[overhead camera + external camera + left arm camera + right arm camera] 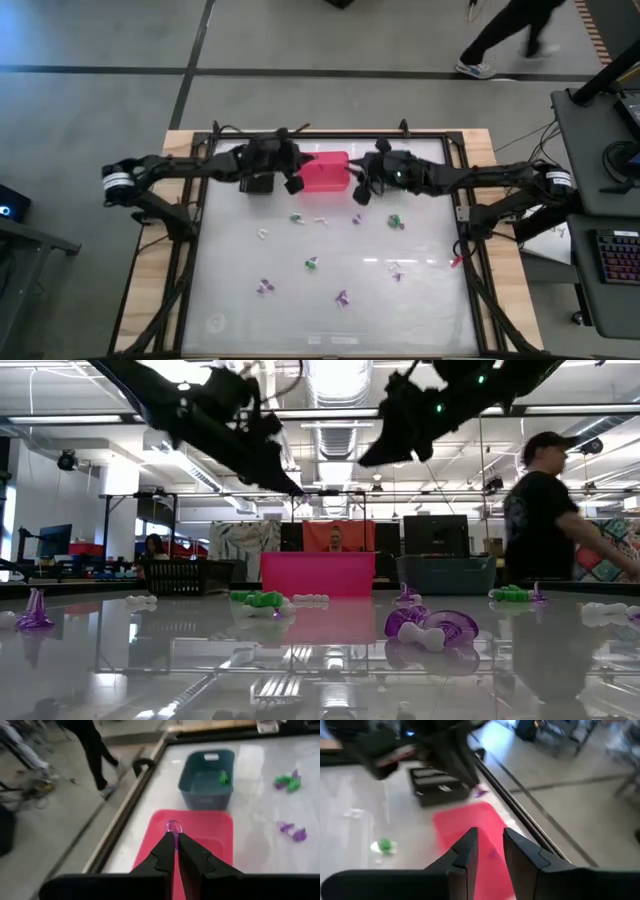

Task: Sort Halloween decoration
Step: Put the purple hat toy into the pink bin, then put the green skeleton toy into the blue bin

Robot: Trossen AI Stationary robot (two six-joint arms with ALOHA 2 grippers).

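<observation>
High view: both arms meet over the pink bin (323, 172) at the table's (430, 300) far edge.

Left gripper (176, 841) hangs above the pink bin, fingers pinched on a purple trinket (173, 827) whose long axis runs along the fingers, round end outward. Right gripper (489, 845) hovers over the same bin, fingers slightly parted, empty. Beside the pink bin sit a teal bin (207, 779), holding one green trinket (223, 778), and a black bin (438, 785). Other trinkets (311, 264) lie scattered nearer than the pink bin.
</observation>
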